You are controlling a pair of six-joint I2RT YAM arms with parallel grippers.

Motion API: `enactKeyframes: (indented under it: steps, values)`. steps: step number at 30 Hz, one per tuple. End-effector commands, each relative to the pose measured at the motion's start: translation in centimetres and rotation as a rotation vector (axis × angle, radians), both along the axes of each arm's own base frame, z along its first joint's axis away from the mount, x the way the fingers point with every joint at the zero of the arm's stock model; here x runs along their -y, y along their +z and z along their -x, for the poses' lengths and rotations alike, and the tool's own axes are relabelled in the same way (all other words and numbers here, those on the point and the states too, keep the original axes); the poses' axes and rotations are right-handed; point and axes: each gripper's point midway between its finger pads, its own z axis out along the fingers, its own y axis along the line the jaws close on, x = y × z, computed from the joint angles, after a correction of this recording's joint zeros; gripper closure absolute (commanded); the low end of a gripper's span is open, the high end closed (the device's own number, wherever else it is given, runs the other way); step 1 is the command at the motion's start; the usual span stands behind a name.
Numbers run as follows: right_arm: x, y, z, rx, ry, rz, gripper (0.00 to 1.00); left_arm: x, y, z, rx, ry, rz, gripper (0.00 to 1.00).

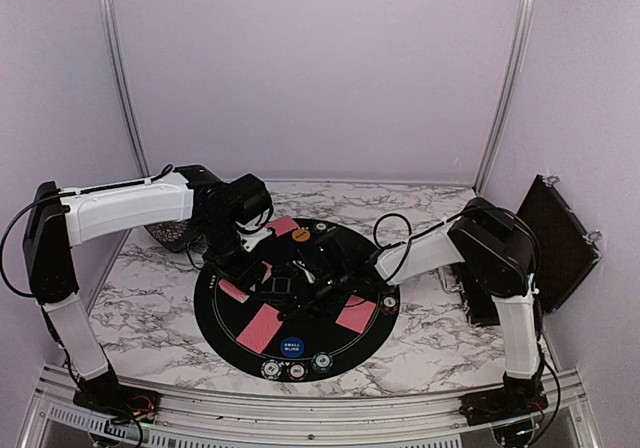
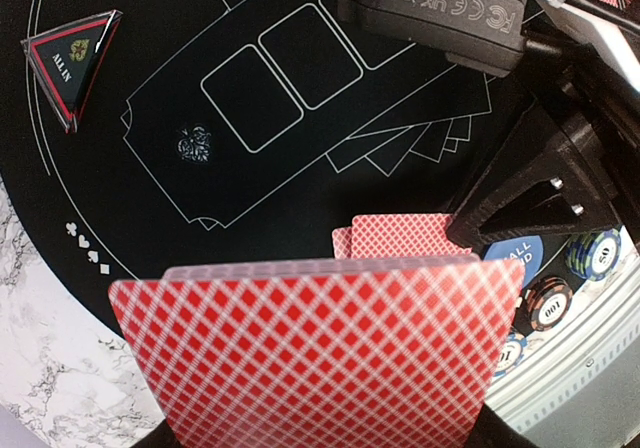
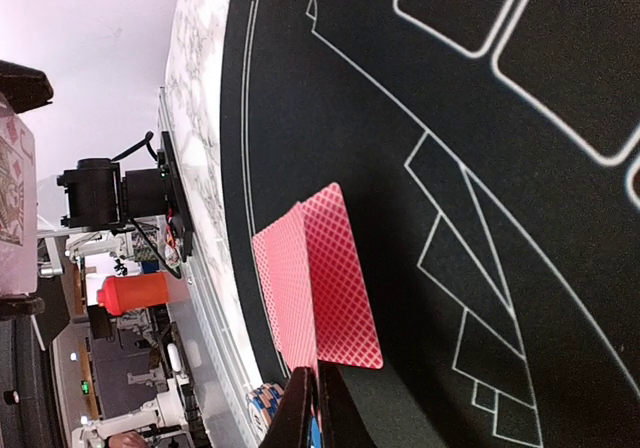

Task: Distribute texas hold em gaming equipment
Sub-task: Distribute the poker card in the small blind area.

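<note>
Left tool [image 2: 325, 438] is clamped on the deck [image 2: 320, 338] of red-backed cards, holding it up over the left half of the mat [image 1: 330, 340]. Right tool [image 3: 318, 408] is squeezed nearly all the way closed, tips right at the edge of a pair of cards [image 3: 320, 288] lying face down in the near-left part of the mat. Honestly can't tell if it's actually gripping them or just touching. There are more cards [image 1: 355, 315] in the mat's near-right part, plus some at its far edge beside an orange button [image 1: 300, 235]. The blue button [image 1: 291, 346] sits just inside the mat's near edge, and three chips [image 1: 297, 371] line up right on that edge. The black triangle marker [image 2: 70, 58] is on the mat too, close to its rim. The mat lies flat on the marble desk [image 1: 150, 298].
</note>
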Motion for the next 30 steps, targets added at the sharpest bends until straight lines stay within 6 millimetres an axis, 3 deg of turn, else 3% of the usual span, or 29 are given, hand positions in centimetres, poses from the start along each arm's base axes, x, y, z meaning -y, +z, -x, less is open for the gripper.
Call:
enactKeyframes:
  steps: [1,12,30]
  values:
    - [-0.4,0.3,-0.3,0.04,0.005,0.016,0.95,0.0,1.0,0.0,0.017,-0.01,0.027,0.43]
    - [0.4,0.9,-1.1,0.132,-0.037,0.098,0.74,0.1,1.0,-0.1,0.017,-0.016,0.027,0.43]
    - [-0.2,1.9,0.6,0.22,0.004,0.141,0.69,-0.1,0.9,0.0,0.015,-0.015,0.022,0.43]
